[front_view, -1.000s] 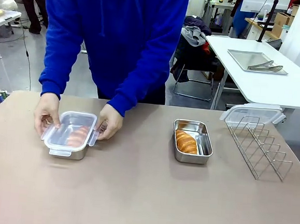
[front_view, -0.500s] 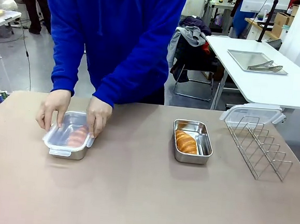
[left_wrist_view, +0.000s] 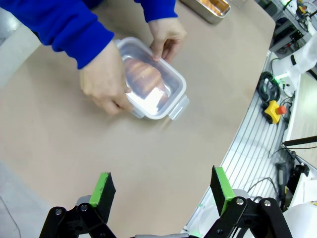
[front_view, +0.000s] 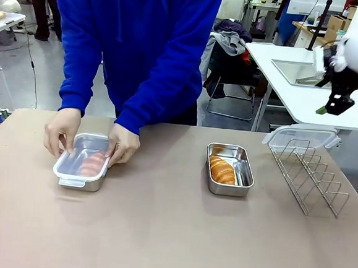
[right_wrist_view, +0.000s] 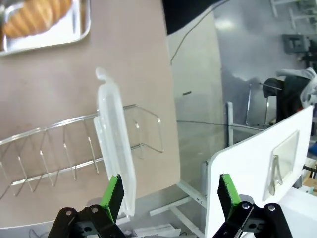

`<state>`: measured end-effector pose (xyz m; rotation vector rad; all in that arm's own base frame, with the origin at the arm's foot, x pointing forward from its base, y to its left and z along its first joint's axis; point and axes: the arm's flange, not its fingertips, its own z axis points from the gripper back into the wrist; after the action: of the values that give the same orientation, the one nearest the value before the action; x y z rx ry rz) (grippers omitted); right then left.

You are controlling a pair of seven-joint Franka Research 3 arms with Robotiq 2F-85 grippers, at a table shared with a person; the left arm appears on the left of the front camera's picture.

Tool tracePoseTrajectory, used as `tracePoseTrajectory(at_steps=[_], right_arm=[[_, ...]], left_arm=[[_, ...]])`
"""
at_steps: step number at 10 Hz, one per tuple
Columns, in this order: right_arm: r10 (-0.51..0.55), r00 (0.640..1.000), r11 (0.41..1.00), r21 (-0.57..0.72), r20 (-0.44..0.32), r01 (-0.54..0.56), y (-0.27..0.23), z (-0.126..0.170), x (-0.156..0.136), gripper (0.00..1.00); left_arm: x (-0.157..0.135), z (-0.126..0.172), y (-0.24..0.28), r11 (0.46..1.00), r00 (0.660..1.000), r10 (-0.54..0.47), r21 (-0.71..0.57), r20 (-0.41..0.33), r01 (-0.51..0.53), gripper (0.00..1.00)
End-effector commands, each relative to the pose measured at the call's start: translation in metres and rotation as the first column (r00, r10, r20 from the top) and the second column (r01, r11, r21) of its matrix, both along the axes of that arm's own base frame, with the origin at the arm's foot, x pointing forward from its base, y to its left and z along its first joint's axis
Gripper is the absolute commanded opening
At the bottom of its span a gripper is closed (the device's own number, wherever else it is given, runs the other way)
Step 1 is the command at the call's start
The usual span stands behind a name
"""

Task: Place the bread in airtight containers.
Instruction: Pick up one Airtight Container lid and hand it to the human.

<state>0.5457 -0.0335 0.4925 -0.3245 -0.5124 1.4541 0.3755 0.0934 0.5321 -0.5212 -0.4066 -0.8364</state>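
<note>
Since half a second ago my right hand has swung into the front view, high above the wire rack at the surface's right end, fingers spread apart. My left hand hovers over the near edge, also spread. One roll lies in the left tin under a clear lid, which the person's hands press at both ends. A second roll sits in the uncovered tin; its lid leans on the rack.
</note>
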Motion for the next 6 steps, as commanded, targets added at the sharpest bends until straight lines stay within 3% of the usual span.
tracePoseTrajectory(at_steps=[1, 3, 6], right_arm=[[0.008, 0.999, 0.998, -0.057, -0.05, -0.011, -0.002, -0.015, -0.005, 1.0], [-0.003, 0.991, 0.999, -0.054, -0.137, -0.004, -0.005, -0.022, -0.005, 1.0], [-0.001, 0.985, 0.996, -0.085, -0.172, -0.013, -0.008, -0.035, -0.005, 1.0]], left_arm=[[-0.001, 0.002, 0.001, 1.0, 1.0, -0.015, 0.003, 0.006, 0.015, 1.0], [-0.001, 0.002, 0.001, 1.0, 1.0, -0.015, 0.003, 0.006, 0.015, 1.0], [-0.001, 0.002, 0.001, 1.0, 1.0, -0.015, 0.003, 0.006, 0.015, 1.0]])
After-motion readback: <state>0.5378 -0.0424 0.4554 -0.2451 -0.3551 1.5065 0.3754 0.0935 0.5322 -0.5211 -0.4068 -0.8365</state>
